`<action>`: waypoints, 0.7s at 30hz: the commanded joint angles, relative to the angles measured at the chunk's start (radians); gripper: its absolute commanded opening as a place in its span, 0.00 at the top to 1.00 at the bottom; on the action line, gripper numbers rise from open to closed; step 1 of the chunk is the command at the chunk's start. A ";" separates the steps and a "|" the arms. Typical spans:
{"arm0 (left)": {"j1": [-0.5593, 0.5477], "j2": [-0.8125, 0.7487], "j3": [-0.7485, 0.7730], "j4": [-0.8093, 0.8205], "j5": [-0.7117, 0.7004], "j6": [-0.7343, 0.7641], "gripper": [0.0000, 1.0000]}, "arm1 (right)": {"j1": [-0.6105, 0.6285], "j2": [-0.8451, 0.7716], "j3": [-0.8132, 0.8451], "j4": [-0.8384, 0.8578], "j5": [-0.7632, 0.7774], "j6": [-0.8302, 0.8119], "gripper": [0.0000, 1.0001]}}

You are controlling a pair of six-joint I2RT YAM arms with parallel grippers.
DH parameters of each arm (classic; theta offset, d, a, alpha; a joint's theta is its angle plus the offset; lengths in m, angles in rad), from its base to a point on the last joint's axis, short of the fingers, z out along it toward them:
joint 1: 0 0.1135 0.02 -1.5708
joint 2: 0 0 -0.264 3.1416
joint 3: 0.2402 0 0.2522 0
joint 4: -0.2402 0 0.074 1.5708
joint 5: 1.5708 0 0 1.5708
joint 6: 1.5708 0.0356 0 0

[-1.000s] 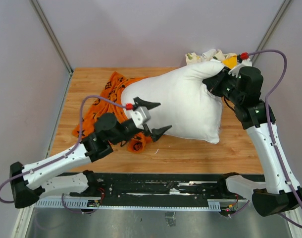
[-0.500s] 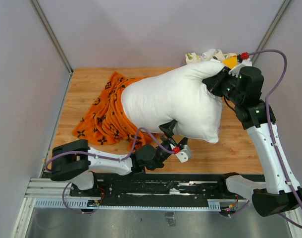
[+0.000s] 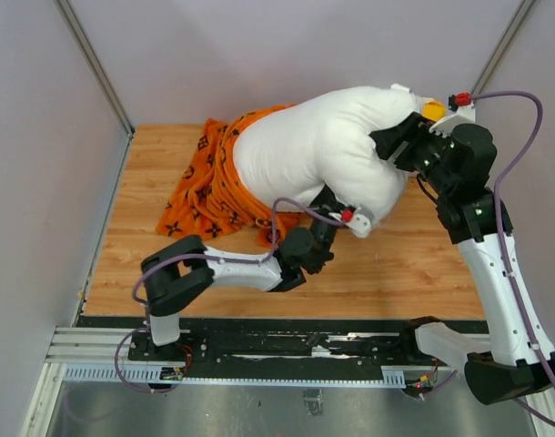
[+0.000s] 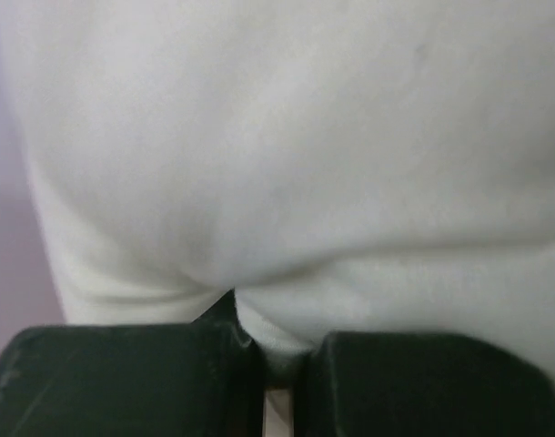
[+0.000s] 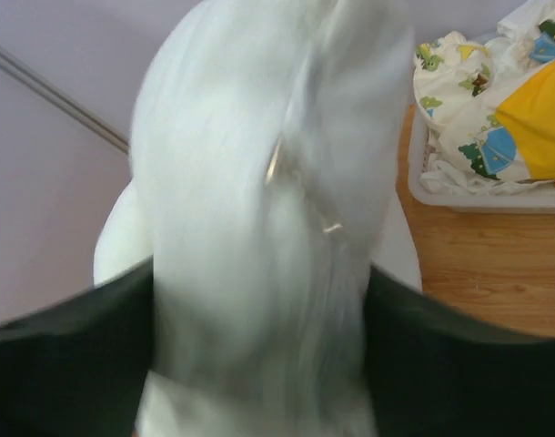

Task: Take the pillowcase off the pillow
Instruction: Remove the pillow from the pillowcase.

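Note:
The plump white pillow [image 3: 323, 150] is raised off the table and tilts up toward the back right. The orange pillowcase [image 3: 214, 187] with black motifs still covers its left end and drapes down onto the wood. My left gripper [image 3: 348, 211] is under the pillow's near lower corner. In the left wrist view my left gripper [image 4: 277, 364] is shut, pinching a fold of the white pillow [image 4: 287, 137]. My right gripper [image 3: 394, 150] is at the pillow's right end. In the right wrist view its jaws [image 5: 259, 364] stand wide, with the blurred pillow [image 5: 259, 182] filling the gap.
A white basket [image 5: 478, 196] at the table's back right corner holds a floral-print cloth [image 5: 459, 100] and a yellow cloth [image 5: 537, 118]. Grey walls close in the wooden table [image 3: 414, 273] on the left, back and right. The left arm's cable [image 3: 287, 205] loops beside the pillowcase.
The left arm swung from the pillowcase side to the pillow's near corner and shut on it. The right jaws went from clamped to wide. The pillow rose and shifted back.

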 commanded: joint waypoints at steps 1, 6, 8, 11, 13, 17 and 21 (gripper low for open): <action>0.199 -0.364 0.083 -0.311 0.005 -0.469 1.00 | 0.014 -0.122 -0.010 -0.022 0.061 -0.077 0.01; 0.431 -0.656 0.116 -0.656 0.238 -0.946 1.00 | -0.004 -0.174 -0.059 -0.014 0.138 -0.104 0.02; 0.441 -0.706 0.146 -0.684 0.215 -0.913 1.00 | -0.016 -0.185 -0.108 0.012 0.142 -0.093 0.02; 0.452 -0.730 0.233 -0.748 0.240 -0.917 1.00 | -0.025 -0.200 -0.221 0.091 0.128 -0.040 0.02; 0.452 -0.739 0.284 -0.795 0.264 -0.940 1.00 | -0.024 -0.196 -0.320 0.190 0.070 0.020 0.02; 0.452 -0.758 0.361 -0.839 0.296 -0.979 1.00 | 0.036 -0.096 -0.461 0.427 -0.061 0.096 0.01; 0.452 -0.754 0.459 -0.865 0.317 -0.982 1.00 | 0.181 0.070 -0.384 0.371 0.019 0.025 0.02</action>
